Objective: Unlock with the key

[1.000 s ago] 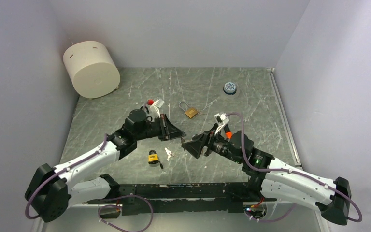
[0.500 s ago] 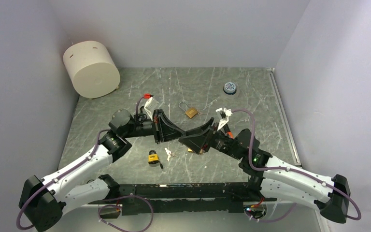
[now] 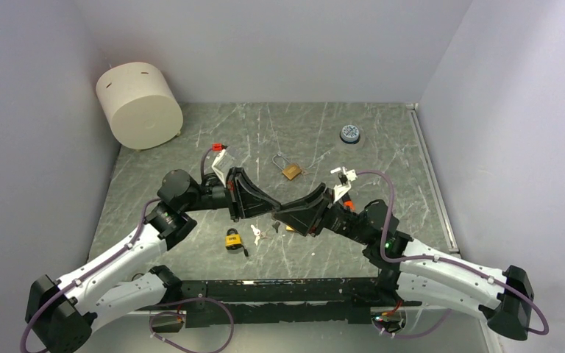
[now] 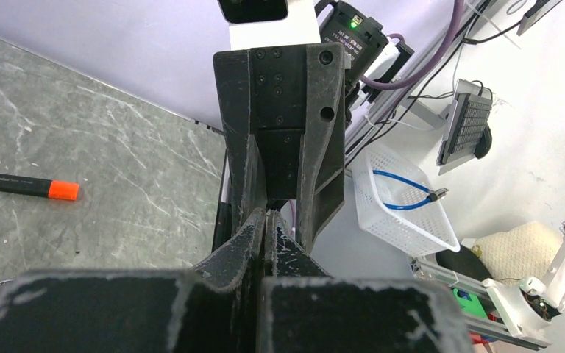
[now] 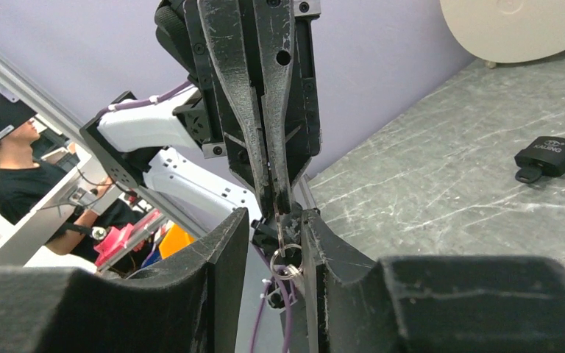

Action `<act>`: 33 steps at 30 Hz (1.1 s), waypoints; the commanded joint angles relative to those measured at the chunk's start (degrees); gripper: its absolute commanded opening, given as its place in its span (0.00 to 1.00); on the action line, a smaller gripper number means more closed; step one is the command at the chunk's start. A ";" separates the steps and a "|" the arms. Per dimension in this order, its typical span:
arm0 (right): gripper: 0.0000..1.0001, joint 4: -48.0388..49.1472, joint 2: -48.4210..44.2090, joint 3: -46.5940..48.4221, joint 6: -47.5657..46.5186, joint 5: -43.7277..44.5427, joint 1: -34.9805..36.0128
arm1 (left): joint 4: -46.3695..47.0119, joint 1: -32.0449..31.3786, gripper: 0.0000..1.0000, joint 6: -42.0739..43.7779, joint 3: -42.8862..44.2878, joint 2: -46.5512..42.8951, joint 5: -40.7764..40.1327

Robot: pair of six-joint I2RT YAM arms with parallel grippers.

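Left gripper [image 4: 263, 220] is clamped tight on the key [image 5: 287, 248]. Right gripper [image 5: 274, 237] is half-open, straddling it without gripping. A misaligned pinch could knock it loose.

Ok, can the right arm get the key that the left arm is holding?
Probably yes. The key pokes out of the shut left gripper, right between the right gripper's parted fingers, and nothing seems to block it.

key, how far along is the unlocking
Done: the key is up, pinched in the shut left gripper. In hand: the right gripper brackets it, jaws apart, seemingly a handover. Left: the brass padlock lies apart from both, no key in it, so inserting and turning remain.
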 commanded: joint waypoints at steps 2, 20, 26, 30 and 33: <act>0.32 5.74 0.83 0.42 -0.07 -3.69 -0.07 | 2.95 -0.26 0.03 -1.19 1.45 -1.50 -0.28; 0.00 4.01 0.59 0.74 -0.27 -3.10 -0.05 | -4.36 -0.31 0.71 -1.81 0.99 -7.58 -10.54; 0.00 3.79 0.10 0.55 -0.39 -3.40 -0.06 | -7.53 -0.28 0.84 -2.49 -0.46 -10.24 -14.06; 0.00 4.30 0.75 0.64 -0.16 -3.80 0.01 | -7.92 -0.29 0.76 -3.49 -0.25 -8.61 -12.29; 0.00 5.23 1.02 0.71 -0.08 -3.54 -0.04 | -6.81 -0.27 0.60 -4.29 -0.24 -7.07 -9.95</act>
